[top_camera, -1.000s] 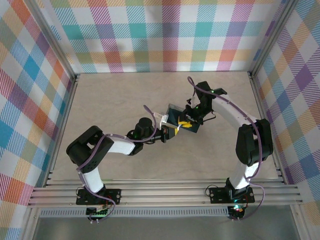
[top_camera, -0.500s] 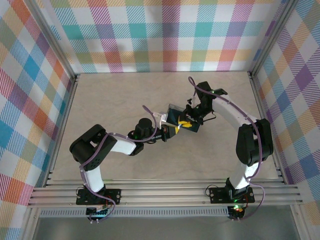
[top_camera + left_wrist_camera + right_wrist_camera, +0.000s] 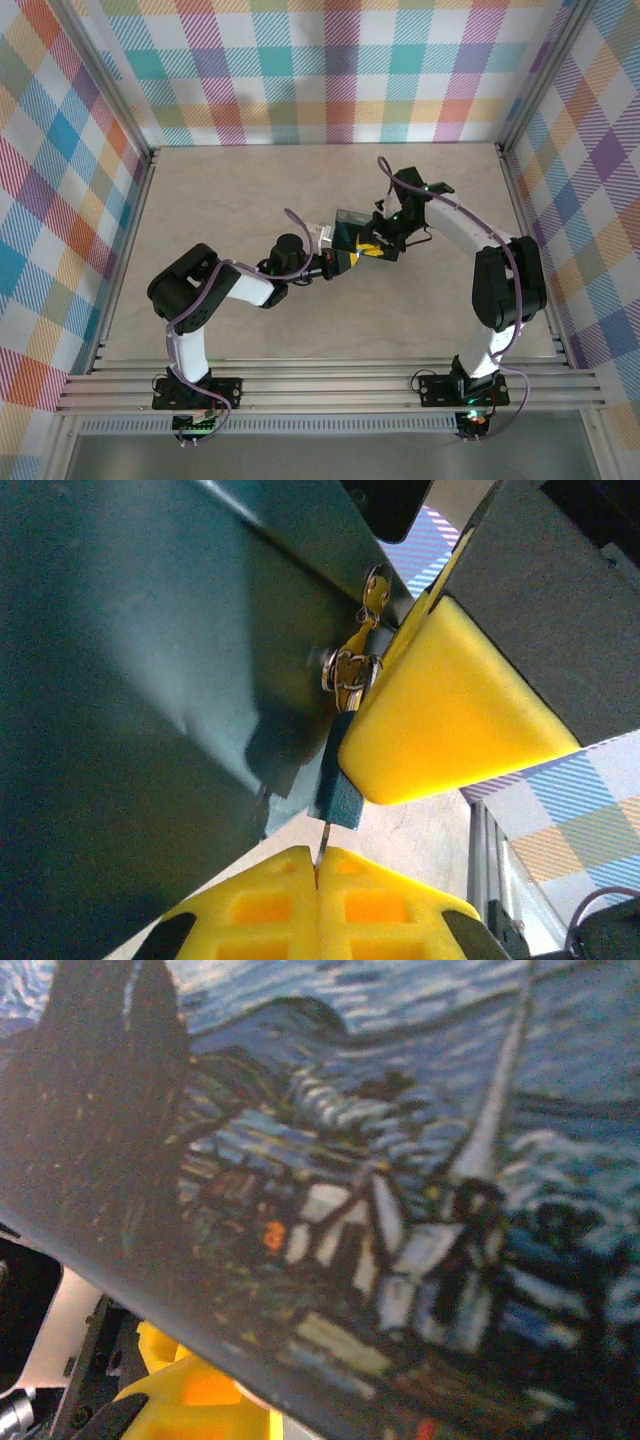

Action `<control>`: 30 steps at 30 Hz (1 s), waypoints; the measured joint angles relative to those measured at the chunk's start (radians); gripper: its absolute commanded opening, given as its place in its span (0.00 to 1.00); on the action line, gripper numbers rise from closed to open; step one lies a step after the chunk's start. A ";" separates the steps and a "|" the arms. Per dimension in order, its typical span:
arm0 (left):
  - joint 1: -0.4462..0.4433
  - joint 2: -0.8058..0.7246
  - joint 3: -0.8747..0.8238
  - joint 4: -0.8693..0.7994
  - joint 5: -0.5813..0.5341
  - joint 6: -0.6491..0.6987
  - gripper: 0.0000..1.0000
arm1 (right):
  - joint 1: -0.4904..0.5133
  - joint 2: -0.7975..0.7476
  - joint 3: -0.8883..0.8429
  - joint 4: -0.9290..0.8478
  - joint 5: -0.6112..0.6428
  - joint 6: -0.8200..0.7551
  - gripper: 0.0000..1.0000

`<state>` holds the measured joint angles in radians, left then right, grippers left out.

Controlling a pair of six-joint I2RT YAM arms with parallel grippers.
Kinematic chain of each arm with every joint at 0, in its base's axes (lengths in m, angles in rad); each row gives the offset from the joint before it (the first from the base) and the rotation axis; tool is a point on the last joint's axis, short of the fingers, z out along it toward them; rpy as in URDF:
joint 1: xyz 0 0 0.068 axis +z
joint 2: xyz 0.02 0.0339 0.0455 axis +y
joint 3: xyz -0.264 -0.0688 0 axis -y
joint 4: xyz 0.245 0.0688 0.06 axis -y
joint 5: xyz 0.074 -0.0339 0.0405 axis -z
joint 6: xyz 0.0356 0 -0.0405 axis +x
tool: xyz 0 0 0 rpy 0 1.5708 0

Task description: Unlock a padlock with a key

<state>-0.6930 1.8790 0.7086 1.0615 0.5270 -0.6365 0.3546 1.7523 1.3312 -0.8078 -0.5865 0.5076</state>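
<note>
The tiny dark bluish-grey padlock (image 3: 338, 785) hangs by its silvery shackle (image 3: 345, 668) from the brass hasp on the front of the starry-night tin box (image 3: 350, 230). My left gripper (image 3: 318, 865) is shut on the key (image 3: 323, 838), whose thin blade runs up into the padlock's underside. In the top view my left gripper (image 3: 337, 262) and right gripper (image 3: 372, 246) meet at the tin. One yellow finger (image 3: 450, 710) of the right gripper presses against the tin's front beside the padlock. The painted lid (image 3: 400, 1160) hides the right gripper's own fingertips.
The tin is held tilted above the beige table (image 3: 230, 200) near its middle. Aluminium rails (image 3: 330, 385) run along the near edge, and checked walls (image 3: 330, 70) close in the back and sides. A yellow finger (image 3: 180, 1390) shows below the lid.
The left arm has pushed slightly forward and right toward the tin. The tin and right gripper have barely shifted.
</note>
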 measured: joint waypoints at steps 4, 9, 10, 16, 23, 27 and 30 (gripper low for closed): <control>0.013 0.037 0.000 0.030 0.044 -0.042 0.00 | -0.002 0.000 -0.051 0.067 -0.018 -0.007 0.00; 0.015 0.102 0.000 0.084 0.065 -0.060 0.00 | -0.003 0.005 -0.112 0.134 -0.017 -0.018 0.00; 0.014 0.114 0.000 0.091 0.066 -0.059 0.00 | -0.003 0.005 -0.127 0.153 -0.016 -0.022 0.00; 0.011 0.175 0.000 0.148 0.040 -0.043 0.00 | -0.003 0.005 -0.206 0.294 -0.004 -0.041 0.04; -0.005 0.227 0.003 0.188 -0.017 -0.004 0.00 | 0.003 0.013 -0.278 0.438 0.022 -0.026 0.14; -0.005 0.232 0.003 0.198 -0.049 0.015 0.00 | 0.003 0.023 -0.285 0.491 0.022 -0.002 0.23; -0.005 0.233 0.003 0.202 -0.057 0.031 0.00 | 0.006 0.026 -0.289 0.515 0.029 0.011 0.33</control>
<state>-0.6975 2.1124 0.7116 1.2636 0.4702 -0.6060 0.3611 1.7782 1.0420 -0.2932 -0.5579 0.5182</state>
